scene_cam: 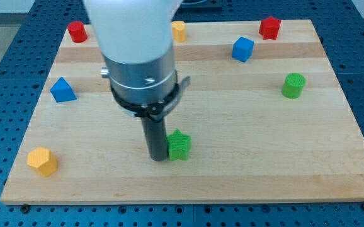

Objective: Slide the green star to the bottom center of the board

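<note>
Green star (pixel 179 145) low on the wooden tabletop (pixel 257 157), near bottom center, touching the right side of my tip (pixel 158 157); no gripper fitted, just a bare rod, so any push from here runs toward the view's right.

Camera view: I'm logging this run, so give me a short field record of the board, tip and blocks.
tip: my tip on the board, touching the green star from the view's left
target block: green star, lower middle of board
other blocks: green cylinder, blue cube, yellow block
</note>
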Robot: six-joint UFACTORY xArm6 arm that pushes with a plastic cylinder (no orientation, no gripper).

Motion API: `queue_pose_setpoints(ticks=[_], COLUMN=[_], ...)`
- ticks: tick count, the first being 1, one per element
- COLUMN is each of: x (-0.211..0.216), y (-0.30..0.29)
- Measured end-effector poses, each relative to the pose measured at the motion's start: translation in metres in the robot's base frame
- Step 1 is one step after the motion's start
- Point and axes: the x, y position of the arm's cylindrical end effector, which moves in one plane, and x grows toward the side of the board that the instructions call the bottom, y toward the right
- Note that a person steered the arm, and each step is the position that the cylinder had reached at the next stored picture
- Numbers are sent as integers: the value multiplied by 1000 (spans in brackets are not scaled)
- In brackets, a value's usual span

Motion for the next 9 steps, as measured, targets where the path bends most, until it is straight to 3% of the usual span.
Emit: queue_pose_setpoints(ticks=[2,4,5,7,8,9], x=[-15,-65,-64,-9,-1,-21], y=[-47,-16,15,18,18,18])
